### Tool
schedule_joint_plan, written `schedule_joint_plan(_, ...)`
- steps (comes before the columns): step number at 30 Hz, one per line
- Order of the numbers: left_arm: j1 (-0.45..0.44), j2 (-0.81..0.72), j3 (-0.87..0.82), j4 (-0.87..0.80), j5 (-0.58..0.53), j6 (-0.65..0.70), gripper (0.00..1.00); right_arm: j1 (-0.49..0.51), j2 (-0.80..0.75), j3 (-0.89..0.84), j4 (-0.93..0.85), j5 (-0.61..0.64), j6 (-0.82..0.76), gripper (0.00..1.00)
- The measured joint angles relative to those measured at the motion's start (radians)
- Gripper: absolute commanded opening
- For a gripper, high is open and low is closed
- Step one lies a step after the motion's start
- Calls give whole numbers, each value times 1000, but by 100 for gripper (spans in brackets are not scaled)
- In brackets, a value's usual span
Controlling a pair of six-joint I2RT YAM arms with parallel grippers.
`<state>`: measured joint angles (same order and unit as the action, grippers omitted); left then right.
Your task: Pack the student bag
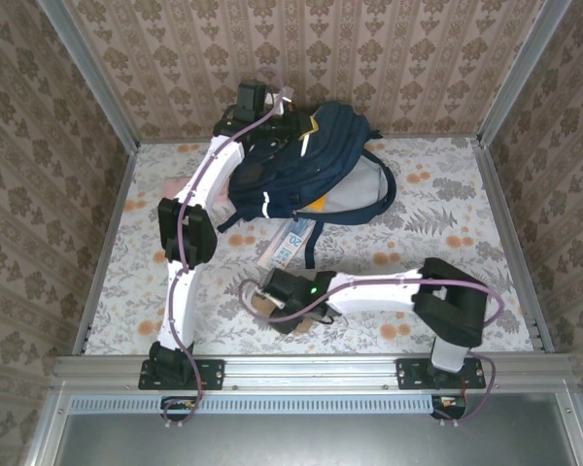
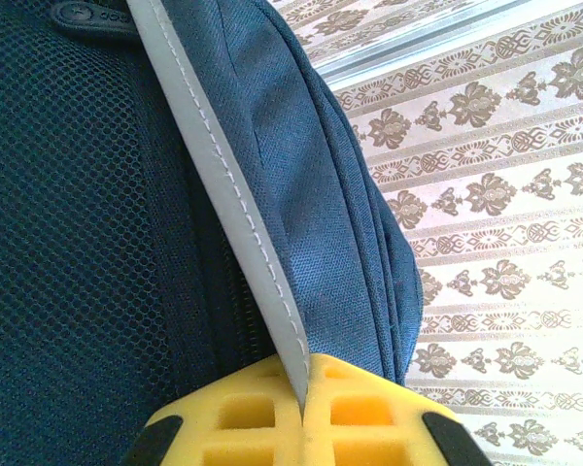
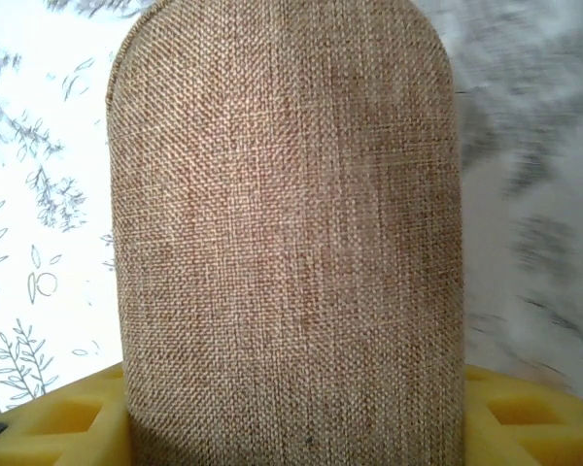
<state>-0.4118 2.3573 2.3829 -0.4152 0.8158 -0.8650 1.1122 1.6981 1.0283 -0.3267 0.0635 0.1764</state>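
Right gripper (image 3: 291, 432) first: yellow pads (image 3: 53, 427) sit flush against both flanks of a brown, burlap-weave case (image 3: 291, 223), no gap showing on either side, so that reads as a grip. The case runs up from between the pads to a rounded far end. Its near end is cut off by the bottom of the wrist view, and what kind of case it is I can't make out. Behind it the floral table cover is sharp on the left and smeared on the right.

From above, that arm lies low across the near part of the table (image 1: 447, 214), its wrist pointing left, with just a sliver of brown peeking out under the black hardware.

Over to the left gripper (image 2: 304, 388): it is pinched fully together on a thin grey stitched strip (image 2: 238, 223) of the student bag (image 1: 301, 170), with the strip vanishing right into the seam between the two yellow pads. Dark mesh (image 2: 78, 243) fills the left of that view and navy fabric lies to the right. Patterned wallpaper (image 2: 505, 194) is beyond.

The overhead shot puts the bag at the far middle of the table, lying on its side, with the left arm stretched out to its far left end. The arm covers the bag's left edge. A light grey panel shows on the bag's right side.

Between the bag and the right wrist lies a blue-and-white booklet (image 1: 291, 243), a large 20 printed on it. Something pinkish (image 1: 175, 184) pokes out beside the left arm, mostly hidden.
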Motion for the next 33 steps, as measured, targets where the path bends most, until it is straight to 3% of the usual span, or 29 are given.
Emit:
schedule_joint_plan(3, 0, 0, 0, 0, 0, 0, 0, -116, -165, -79, 37, -11, 39, 55)
schedule_joint_plan(9, -8, 0, 0, -4, 0, 1, 0, -513, -465, -208, 143, -42, 185, 50)
schedule_joint_plan(12, -15, 0, 0, -7, 0, 1, 0, -698, -504, -231, 171, -70, 283, 47)
schedule_joint_plan(17, -28, -2, 0, -15, 0, 2, 0, -918, -478, -238, 226, -155, 463, 48)
schedule_joint_plan(21, -42, -10, 0, -15, -5, 1, 0, -986, -418, -235, 285, -209, 553, 48)
schedule_joint_plan(33, -118, -67, 0, -38, -9, 1, 0, -1004, -153, -65, 430, -371, 663, 49)
